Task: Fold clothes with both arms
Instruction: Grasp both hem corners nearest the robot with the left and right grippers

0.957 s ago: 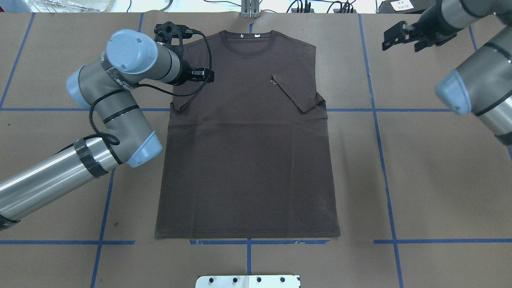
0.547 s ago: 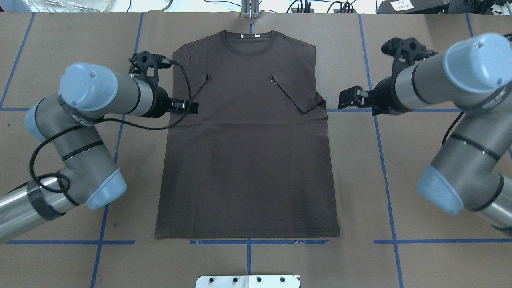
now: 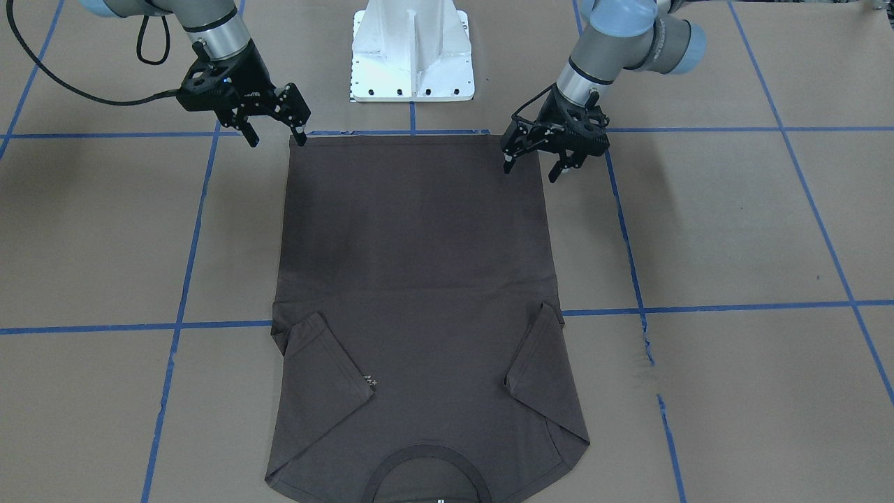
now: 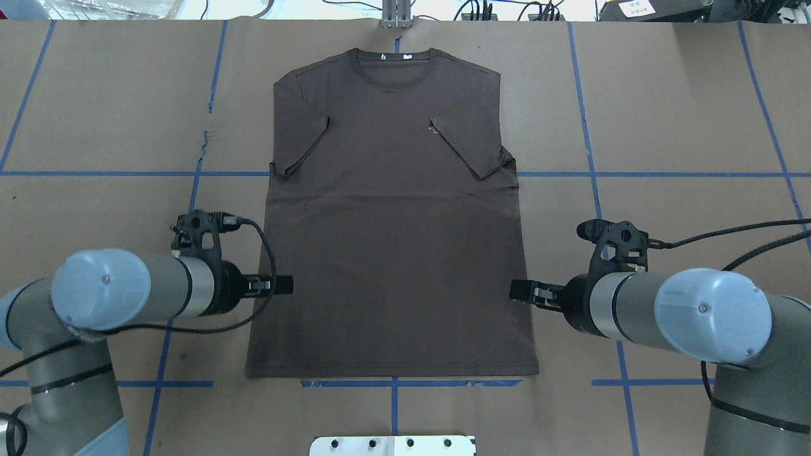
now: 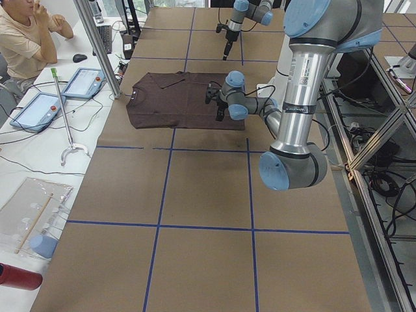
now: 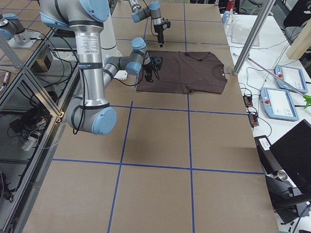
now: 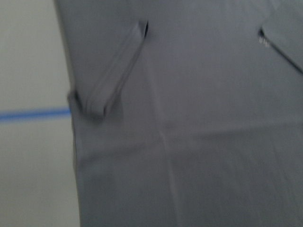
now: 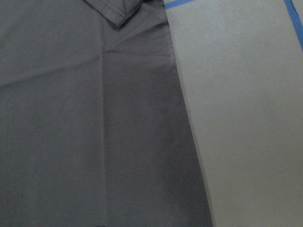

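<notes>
The T-shirt [image 4: 393, 253] is seen to lie as it lay half a second ago: spread flat, hem toward the white metal pedestal [image 3: 412, 49], round ribbed collar [image 4: 393, 87] at the end far from the pedestal. Since then both arms have been drawn back toward the pedestal, from beside the sleeves [image 4: 304, 142] to the hem end. The left gripper [image 3: 531, 171] and the right gripper [image 3: 277, 140] are now held at the two hem corners to either side of the pedestal, each with its black fingers spread apart and nothing gripped; the tips do not touch the cloth. The knit is thin, matte, dark brown-grey, faintly creased across the chest, both short sleeves folded inward as slanted flaps, a small pale logo [image 4: 433, 131] showing. Smooth brown paper [image 4: 665, 114] gridded with blue tape [image 4: 665, 174] is laid beneath.
</notes>
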